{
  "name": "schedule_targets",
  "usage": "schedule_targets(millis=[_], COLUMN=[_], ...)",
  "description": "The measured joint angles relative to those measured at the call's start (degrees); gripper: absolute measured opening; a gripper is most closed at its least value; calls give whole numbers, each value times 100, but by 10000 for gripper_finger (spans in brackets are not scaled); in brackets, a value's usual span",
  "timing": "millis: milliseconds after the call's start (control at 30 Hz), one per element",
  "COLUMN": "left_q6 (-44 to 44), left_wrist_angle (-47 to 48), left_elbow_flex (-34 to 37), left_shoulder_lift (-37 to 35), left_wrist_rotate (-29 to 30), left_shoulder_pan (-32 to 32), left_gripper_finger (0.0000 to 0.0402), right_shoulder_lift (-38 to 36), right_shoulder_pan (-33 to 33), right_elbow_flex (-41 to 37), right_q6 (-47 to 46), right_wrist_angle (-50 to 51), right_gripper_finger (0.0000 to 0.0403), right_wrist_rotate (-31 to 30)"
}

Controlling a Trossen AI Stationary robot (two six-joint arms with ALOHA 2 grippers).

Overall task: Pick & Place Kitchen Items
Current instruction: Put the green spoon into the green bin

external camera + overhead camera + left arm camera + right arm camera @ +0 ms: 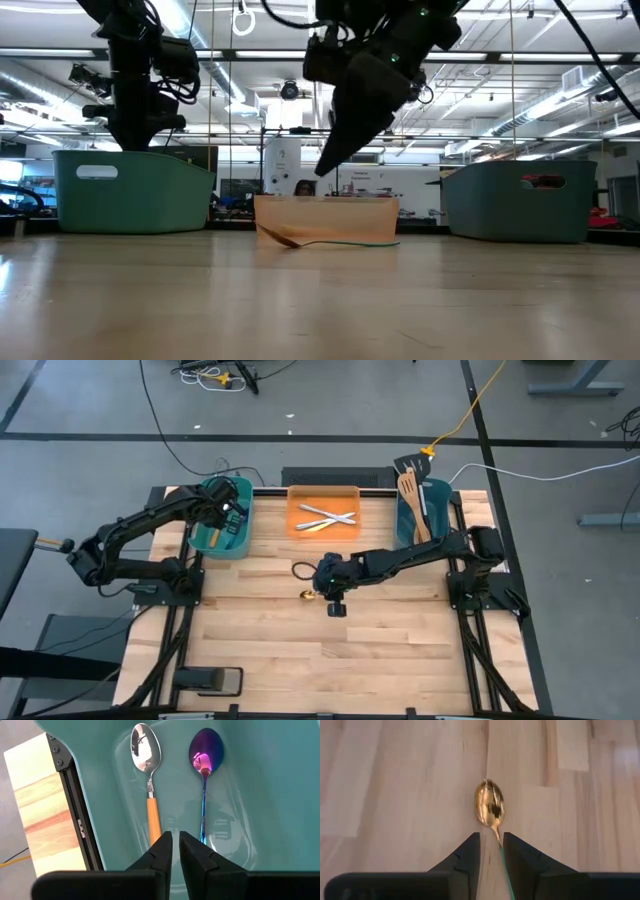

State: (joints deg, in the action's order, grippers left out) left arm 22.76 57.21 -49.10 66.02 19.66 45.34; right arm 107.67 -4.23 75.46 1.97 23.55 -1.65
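Hovering above the middle of the table (260,650), the right gripper (491,851) points down at a gold spoon (490,808) that lies flat on the wood. The spoon's bowl faces away from the gripper, and its thin green-tinted handle runs back into the gap between the two fingers (468,851), which stand slightly apart on either side of it. They do not pinch the handle. From the low camera the spoon (325,240) rests on the table with the gripper (335,150) raised above it, just in front of the orange tray (300,495).

That tray sits at the middle of the far edge and holds two silver pieces (326,516) crossed over each other. At the far right corner a teal tub (440,495) carries pale wooden utensils (410,500) and a black turner (408,468), their handles down in the tub and their heads jutting past its far rim.

At the far left corner the left gripper (175,850) hangs inside the other teal tub (280,780), its fingers nearly together and holding nothing. Ahead of it two spoons lie side by side, bowls pointing away: an orange-handled spoon (147,775) and an iridescent purple spoon (205,770).
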Motion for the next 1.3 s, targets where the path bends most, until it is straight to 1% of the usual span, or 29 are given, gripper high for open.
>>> schedule_targets(millis=[133, 300, 367, 600, 933, 1300], left_q6=[0, 0, 0, 0, 0, 0], left_wrist_angle=[0, 0, 0, 0, -25, -36], left_elbow_flex=[2, 2, 2, 2, 2, 2], left_shoulder_lift=[0, 0, 0, 0, 0, 0], left_wrist_rotate=[2, 2, 2, 6, 20, 20], left_shoulder_pan=[-26, -27, -48, -92, -94, -96], left_gripper_finger=[41, 41, 41, 41, 41, 41], right_shoulder_lift=[310, 741, 893, 1184, 1192, 1192], right_shoulder_pan=[-61, -266, -292, -209, -65, 122], right_elbow_flex=[395, 1041, 1241, 1370, 1370, 1370], right_q6=[26, 339, 362, 583, 565, 524], right_wrist_angle=[539, 1430, 1681, 1663, 1611, 1591], right_gripper_finger=[96, 96, 96, 96, 96, 96], right_wrist_rotate=[-59, -562, -640, -667, -636, -339])
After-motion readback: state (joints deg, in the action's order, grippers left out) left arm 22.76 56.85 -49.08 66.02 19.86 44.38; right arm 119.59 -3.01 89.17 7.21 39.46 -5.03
